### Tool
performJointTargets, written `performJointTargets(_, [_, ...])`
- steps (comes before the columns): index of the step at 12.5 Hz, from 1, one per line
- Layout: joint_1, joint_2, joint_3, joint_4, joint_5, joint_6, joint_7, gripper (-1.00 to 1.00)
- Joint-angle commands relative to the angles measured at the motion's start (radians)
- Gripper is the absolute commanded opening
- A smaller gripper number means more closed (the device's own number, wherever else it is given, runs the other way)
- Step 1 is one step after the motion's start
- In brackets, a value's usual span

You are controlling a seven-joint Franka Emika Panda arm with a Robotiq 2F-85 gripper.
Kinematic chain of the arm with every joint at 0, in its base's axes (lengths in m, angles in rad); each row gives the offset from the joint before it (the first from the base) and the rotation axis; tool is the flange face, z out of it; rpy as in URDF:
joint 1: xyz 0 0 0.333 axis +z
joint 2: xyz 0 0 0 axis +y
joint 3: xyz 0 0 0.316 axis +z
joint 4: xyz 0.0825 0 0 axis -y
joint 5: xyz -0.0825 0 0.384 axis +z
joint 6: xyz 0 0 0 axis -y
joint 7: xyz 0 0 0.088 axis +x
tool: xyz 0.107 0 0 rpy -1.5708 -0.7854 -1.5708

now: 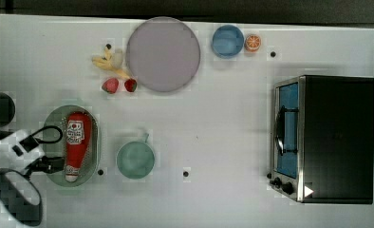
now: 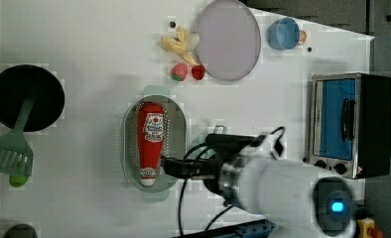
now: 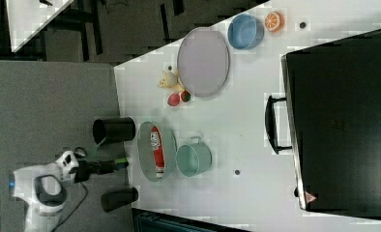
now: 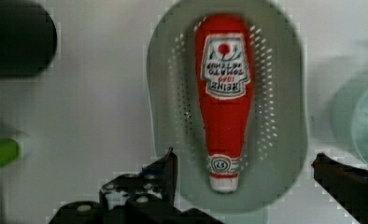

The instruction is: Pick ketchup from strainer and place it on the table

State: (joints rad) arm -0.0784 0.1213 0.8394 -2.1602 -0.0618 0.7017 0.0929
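Lying flat in the strainer point(image 1: 94, 124) is the ketchup point(image 1: 77, 145), label up, its white cap pointing toward the top view's bottom edge, and nothing has hold of it. The strainer sits on the table point(image 1: 223, 128) near the top view's left side, and right there over its cap end hangs the gripper point(image 4: 244, 164), jaws spread wide and empty. In the wrist view one black finger point(image 4: 166, 170) stands off one side of the strainer and the other off the opposite side, so the whole basket and the bottle's cap lie between them, with nothing touching. From the left view the gripper point(image 2: 169, 166) sits just beside the cap end of the bottle point(image 2: 150, 141), the white arm stretching off toward the left view's lower right.

Around it: a green cup point(image 1: 135, 159) with a handle just beside the strainer, well apart from a big grey plate point(image 1: 163, 53), two strawberries point(image 1: 118, 85) and a pale banana-like piece point(image 1: 108, 61) further up the top view. A blue bowl point(image 1: 227, 41) and an orange slice point(image 1: 252, 42) sit near the far edge, and a toaster oven point(image 1: 325, 138) fills the top view's right
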Motion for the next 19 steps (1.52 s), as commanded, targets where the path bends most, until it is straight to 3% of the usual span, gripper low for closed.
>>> performJointTargets(1, [-0.017, 0.054, -0.019, -0.08, -0.077, 0.142, 0.036, 1.0])
performJointTargets(9, [-0.007, 0.351, -0.071, -0.081, -0.305, 0.387, 0.158, 1.0])
performJointTargets(14, [0.043, 0.468, -0.146, -0.019, -0.436, 0.408, 0.239, 1.0])
performJointTargets(15, [0.056, 0.49, -0.16, -0.003, -0.437, 0.407, 0.244, 0.91])
performJointTargets(18, [0.086, 0.518, -0.18, 0.023, -0.438, 0.417, 0.244, 0.19])
performJointTargets(19, [0.088, 0.515, -0.181, 0.023, -0.438, 0.409, 0.246, 0.16])
